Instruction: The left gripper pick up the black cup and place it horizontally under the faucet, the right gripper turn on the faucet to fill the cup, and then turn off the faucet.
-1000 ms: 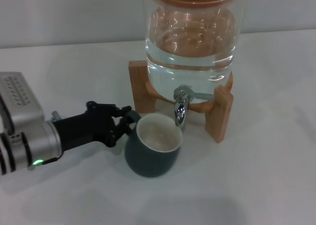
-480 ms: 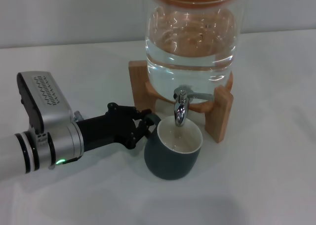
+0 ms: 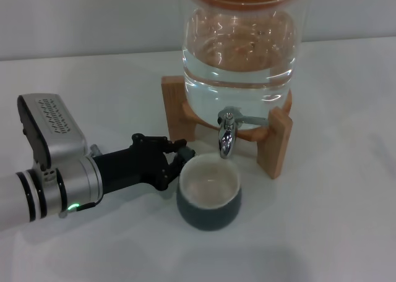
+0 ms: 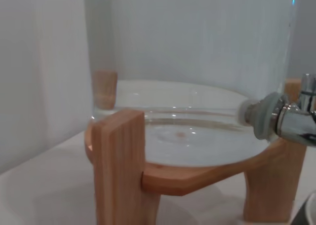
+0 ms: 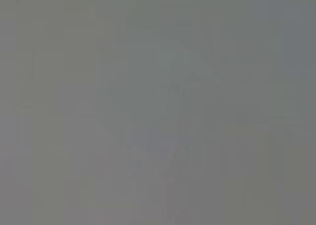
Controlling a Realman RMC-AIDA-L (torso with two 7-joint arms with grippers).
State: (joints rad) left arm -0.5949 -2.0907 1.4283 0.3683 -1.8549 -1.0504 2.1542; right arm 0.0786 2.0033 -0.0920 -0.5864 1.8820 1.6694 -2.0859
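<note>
Item: black cup [image 3: 208, 200]. Squat, dark grey-green outside, cream-white inside. It stands upright on the white table [image 3: 334, 220], mouth open upward, just in front of the wooden stand [image 3: 274, 145]. Its rim lies a little below and in front of the spout. The handle side faces the robot's left and is hidden behind the fingers there.

Item: faucet [image 3: 226, 133]. Chrome, lever handle on top, spout pointing down. It is fitted low on the glass dispenser [image 3: 240, 47], which holds clear water and sits in the wooden stand. In the left wrist view the faucet [image 4: 291, 121] shows side-on at the edge of the picture, with the stand's post [image 4: 121, 170] close to the camera.

Item: left gripper [image 3: 176, 156]. Black, on a silver forearm that reaches in low from the robot's left. Its short fingers are closed at the cup's handle side, touching the rim area; the grip appears clenched on the cup, though the handle itself cannot be seen.

Item: right gripper. It appears in none of the views; the right wrist view gives only a flat grey field.
</note>
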